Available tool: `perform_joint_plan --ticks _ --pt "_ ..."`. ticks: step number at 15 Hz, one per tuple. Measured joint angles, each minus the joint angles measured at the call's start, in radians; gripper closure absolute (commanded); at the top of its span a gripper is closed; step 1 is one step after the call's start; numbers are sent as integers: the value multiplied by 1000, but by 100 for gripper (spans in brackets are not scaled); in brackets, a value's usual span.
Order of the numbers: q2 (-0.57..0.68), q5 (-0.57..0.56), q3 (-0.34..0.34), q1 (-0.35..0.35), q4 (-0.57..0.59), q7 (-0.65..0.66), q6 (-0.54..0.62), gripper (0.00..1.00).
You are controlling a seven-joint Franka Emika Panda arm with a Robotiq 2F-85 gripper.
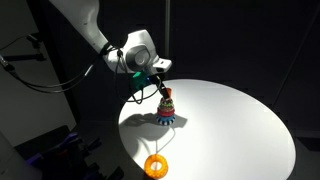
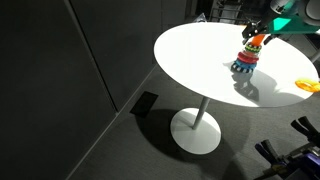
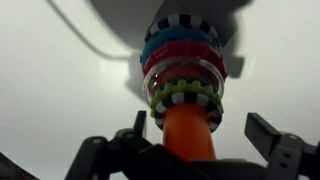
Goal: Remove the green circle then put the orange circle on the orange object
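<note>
White table [image 1: 250, 125], tower [image 1: 166, 107], pincer [image 3: 188, 148] apparently open

Stacking tower [image 2: 247, 60] on white round table [image 2: 190, 50], orange circle [image 2: 306, 86] near edge

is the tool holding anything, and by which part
Nothing is held: the tool stands open, jaws apart either side of the orange-red top piece of the multicoloured plastic stacking tower.

3 cameras on a round white table [image 1: 225, 125].
An exterior view looks down from near at the small multicoloured stacking tower [image 1: 166, 106]; an exterior view stands about as near and lower, taking in the white pedestal foot [image 2: 196, 132]. Both share table and tower. The wrist view sits close against the tower.
</note>
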Motion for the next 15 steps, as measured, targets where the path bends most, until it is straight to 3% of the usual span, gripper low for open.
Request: perform_joint_plan --ticks 15 --pt "-8 -1 -23 15 -14 -4 -2 0"
